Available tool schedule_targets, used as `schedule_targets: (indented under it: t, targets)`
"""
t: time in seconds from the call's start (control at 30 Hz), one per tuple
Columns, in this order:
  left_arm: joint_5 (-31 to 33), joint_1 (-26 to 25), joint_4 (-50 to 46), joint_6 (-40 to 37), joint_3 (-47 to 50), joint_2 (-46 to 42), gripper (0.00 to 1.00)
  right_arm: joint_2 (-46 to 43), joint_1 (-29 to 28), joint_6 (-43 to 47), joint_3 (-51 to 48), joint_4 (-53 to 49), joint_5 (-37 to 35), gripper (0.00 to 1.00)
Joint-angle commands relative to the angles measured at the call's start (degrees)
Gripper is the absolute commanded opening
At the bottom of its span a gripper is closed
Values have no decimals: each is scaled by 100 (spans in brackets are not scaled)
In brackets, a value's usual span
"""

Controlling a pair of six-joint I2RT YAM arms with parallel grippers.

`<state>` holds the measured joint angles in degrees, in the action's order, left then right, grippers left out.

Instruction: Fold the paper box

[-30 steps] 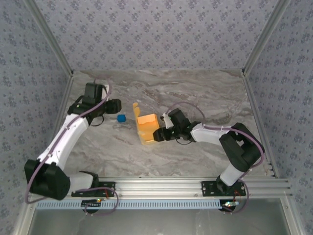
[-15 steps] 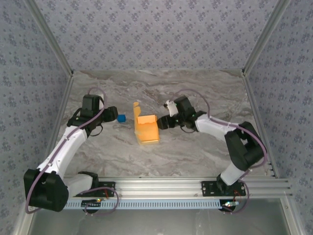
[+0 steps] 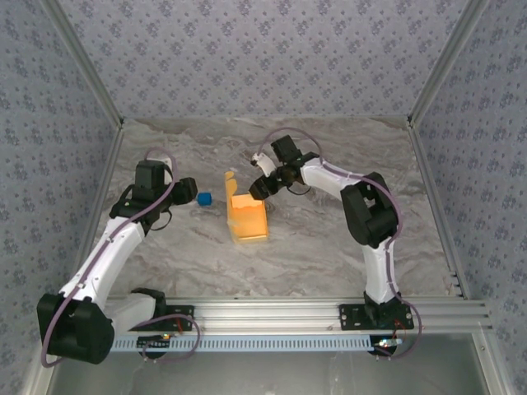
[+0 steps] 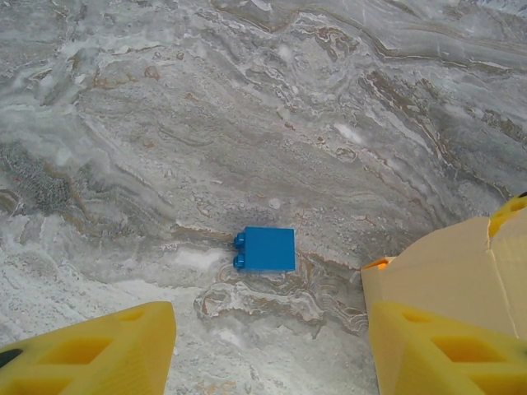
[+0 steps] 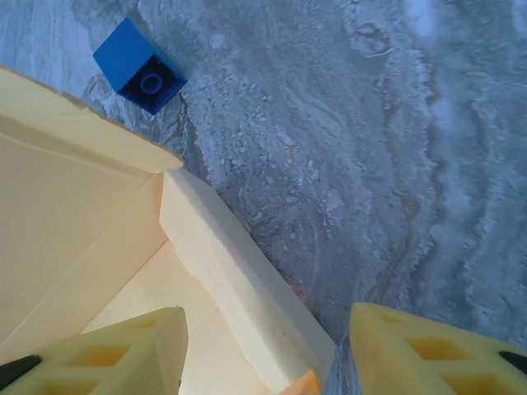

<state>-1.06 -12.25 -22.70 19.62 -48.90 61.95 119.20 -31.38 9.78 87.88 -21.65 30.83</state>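
Lying near the middle of the veined grey marble table (image 3: 329, 247), the paper box (image 3: 247, 218) is showing thin yellow-orange card, partly folded, with a notched flap at its far corner. The right gripper (image 5: 268, 329) is hanging spread, straddling a creased wall without pinching it, its yellow fingers cut off by the frame edge. The left gripper (image 4: 268, 337) is gaping, holding nothing, above a small blue studded brick (image 4: 265, 248).
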Motion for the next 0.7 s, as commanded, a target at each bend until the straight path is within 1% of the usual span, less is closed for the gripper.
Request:
schedule_targets:
  t: [0.0,0.2,0.37,0.5,0.67]
  targets:
    - [-114,47,150,-1,69,-131,63,318,-27,446,358,-661,326,53]
    - [-132,49,144,-37,57,-128,63,618,-70,636,691,-906,380,41]
    - [-140,56,144,-52,57,-157,63,653,-87,786,711,-1092,222,30]
    - [-209,55,161,-50,73,-152,63,444,-56,730,478,-1035,-44,24]
    - [-285,52,221,-34,103,-148,63,-55,2,351,-145,-762,-773,18]
